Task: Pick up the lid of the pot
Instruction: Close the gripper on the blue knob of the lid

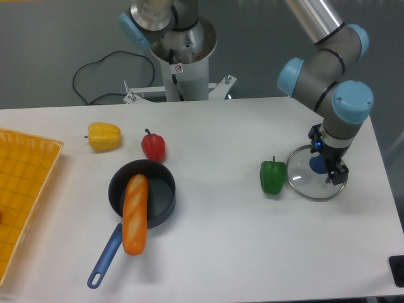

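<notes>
My gripper (325, 155) is open, fingers spread, nothing held AFAICT. The glass lid (308, 188) lies on the table (214, 240) at the right of the view, partly behind my fingers, with its blue knob (317, 165) showing next to them. Step now, IMO: line up on the knob, go down, then close.

Main risk: alignment. From this one cam I can't tell my height or whether the knob sits squarely btwn the fingers. If I drop off-centre, one finger could land on top of the knob or press the glass, and the lid might tip or skid. If I stop too high, I'd pinch only the knob's top & it could slip out on the lift; too low and the tips may jam on the glass.

Other risk: the green pepper (273, 177) is right beside the lid's rim, maybe touching, can't tell. If the lid slides that way it'd shove the pepper, prob. rolling it. Lift straight up 1st, w/o dragging sideways. Smooth glass likely skates easily, so close slowly w/ both fingers meeting the knob evenly. The black pan (165, 216) w/ bread (135, 211) is well apart, so low risk there.
</notes>
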Available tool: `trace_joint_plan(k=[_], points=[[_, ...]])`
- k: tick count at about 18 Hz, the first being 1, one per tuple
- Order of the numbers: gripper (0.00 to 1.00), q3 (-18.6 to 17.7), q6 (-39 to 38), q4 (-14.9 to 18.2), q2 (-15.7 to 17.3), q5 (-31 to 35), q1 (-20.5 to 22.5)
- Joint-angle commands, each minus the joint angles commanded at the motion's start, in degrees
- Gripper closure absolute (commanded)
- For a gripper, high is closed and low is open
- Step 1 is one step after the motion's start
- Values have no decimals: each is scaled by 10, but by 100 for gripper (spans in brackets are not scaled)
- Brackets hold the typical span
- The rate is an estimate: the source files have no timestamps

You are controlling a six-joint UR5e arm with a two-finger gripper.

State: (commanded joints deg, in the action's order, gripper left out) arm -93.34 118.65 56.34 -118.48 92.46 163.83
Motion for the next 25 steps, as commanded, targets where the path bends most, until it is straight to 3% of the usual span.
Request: trace_joint_plan(k=[25], points=[[0,-5,0,0,-12,0,13]])
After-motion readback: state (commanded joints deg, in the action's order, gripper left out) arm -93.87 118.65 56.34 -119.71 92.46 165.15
